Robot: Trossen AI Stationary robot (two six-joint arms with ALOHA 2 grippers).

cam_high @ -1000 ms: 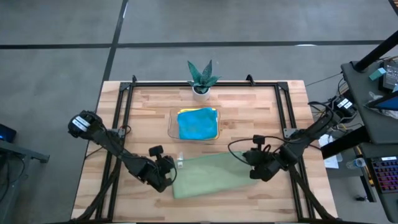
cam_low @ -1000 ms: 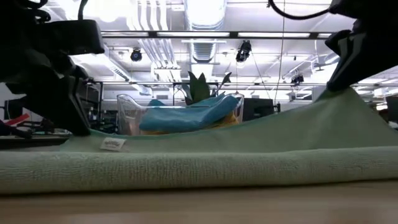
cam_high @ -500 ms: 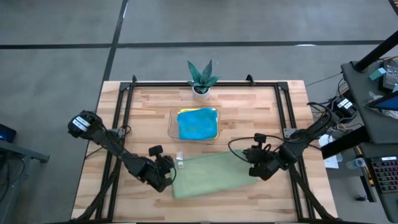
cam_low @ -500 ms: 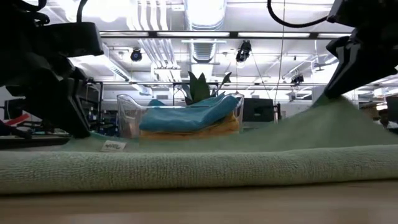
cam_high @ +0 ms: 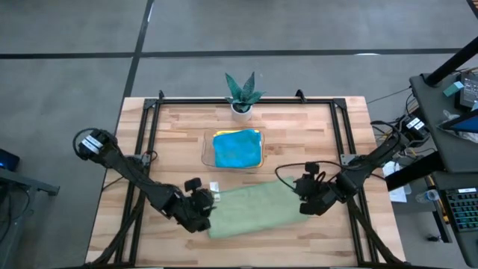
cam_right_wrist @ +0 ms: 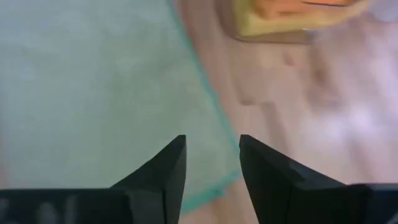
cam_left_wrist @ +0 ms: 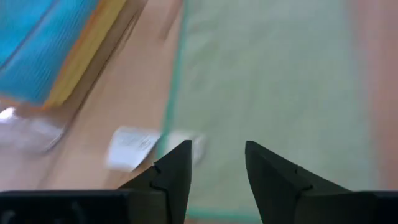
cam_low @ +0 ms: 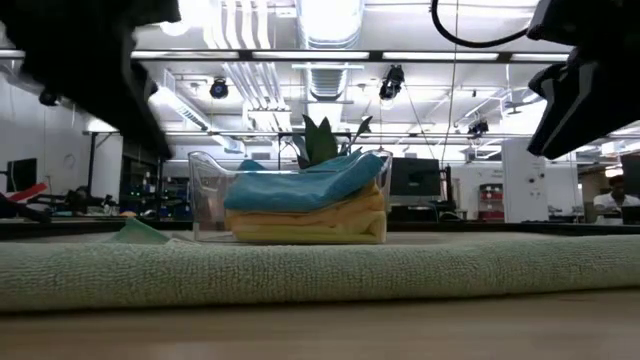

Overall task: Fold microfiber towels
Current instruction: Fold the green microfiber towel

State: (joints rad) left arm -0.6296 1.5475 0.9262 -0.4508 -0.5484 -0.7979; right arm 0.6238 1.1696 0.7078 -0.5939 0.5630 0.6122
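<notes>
The pale green towel is lying folded once on the near counter, while the teal-blue towel is sitting finished atop the stack in the clear tray. I'm holding the left end effector and right end effector spread over opposite edges, gripping nothing. I'm judging another fold remains, with open counter around.

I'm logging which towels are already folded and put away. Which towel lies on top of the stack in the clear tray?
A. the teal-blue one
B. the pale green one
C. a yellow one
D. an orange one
A: in the high view the teal-blue towel covers the stack inside the clear tray, and the low view shows yellow under it, while the pale green towel lies flat on the table.
</notes>
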